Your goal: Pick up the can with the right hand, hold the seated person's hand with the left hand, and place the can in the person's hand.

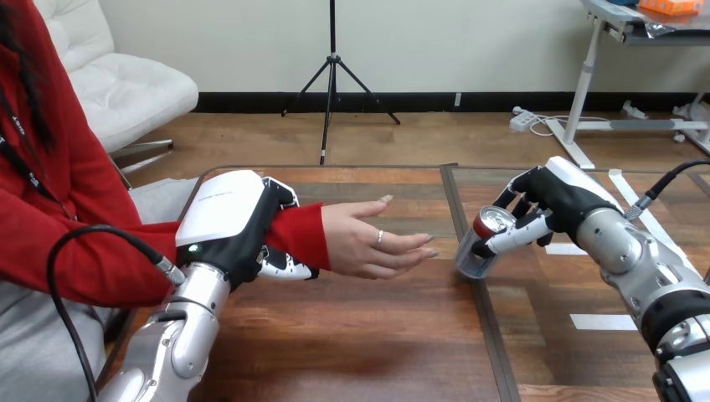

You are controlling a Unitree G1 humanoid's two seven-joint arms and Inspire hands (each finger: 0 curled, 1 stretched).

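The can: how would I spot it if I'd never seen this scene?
Start at the wooden table and go to its right side, where the robot's right hand reaches in. The can is gripped in its fingers, tipped over, just beside the person's hand. It is the one small metal cylinder, with a red-rimmed silver top.

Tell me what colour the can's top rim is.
Red, ringing the silver top of the can; head view.

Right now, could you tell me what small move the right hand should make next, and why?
Probably ease the right hand leftward, bringing the can over the person's hand. The can is already gripped, tilted, and sits just right of the person's open fingers, apart from them. The left hand is curled round the person's wrist, steadying it.
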